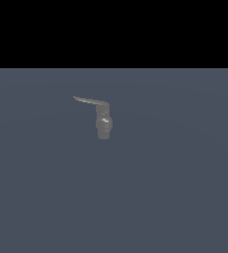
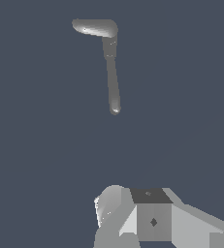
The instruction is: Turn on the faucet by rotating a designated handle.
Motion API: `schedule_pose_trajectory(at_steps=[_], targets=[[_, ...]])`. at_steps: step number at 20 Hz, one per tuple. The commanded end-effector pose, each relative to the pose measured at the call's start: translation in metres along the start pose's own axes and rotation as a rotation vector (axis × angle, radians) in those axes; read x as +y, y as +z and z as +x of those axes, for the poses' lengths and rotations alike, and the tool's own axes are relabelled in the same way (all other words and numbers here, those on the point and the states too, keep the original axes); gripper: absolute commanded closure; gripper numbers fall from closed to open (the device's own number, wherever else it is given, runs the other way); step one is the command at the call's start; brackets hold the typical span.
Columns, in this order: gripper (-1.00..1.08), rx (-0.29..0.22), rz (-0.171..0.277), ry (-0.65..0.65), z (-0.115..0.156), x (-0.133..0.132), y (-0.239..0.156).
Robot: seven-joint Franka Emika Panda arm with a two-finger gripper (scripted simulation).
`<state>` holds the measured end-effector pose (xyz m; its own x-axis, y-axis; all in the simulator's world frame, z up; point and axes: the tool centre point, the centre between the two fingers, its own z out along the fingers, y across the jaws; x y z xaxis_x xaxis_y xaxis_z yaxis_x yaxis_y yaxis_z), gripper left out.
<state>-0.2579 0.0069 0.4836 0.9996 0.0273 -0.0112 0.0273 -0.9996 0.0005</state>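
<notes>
Grey metal makes up the faucet (image 1: 103,126), a stubby upright cylinder standing alone on the flat slate-blue tabletop (image 1: 174,197), a little toward the exterior view's left of centre. Its handle (image 1: 90,101), a thin bent lever, juts from the top toward the exterior view's left. No brand, label or writing can be read on anything. In the wrist view the tool (image 2: 152,218) shows only partly at the frame edge, well apart from the faucet; whether it is released or clenched I cannot tell.
</notes>
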Motion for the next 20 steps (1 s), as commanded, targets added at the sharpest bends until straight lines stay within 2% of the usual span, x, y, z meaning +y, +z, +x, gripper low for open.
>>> schedule_pose_trajectory(at_steps=[1,12,20], targets=[[1.08,0.0,0.0,0.0,0.0,0.0,0.0],[1.08,0.035,-0.018,-0.076,0.004,-0.014,-0.01],[1.08,0.031,0.004,-0.039,0.016,-0.016,-0.009]])
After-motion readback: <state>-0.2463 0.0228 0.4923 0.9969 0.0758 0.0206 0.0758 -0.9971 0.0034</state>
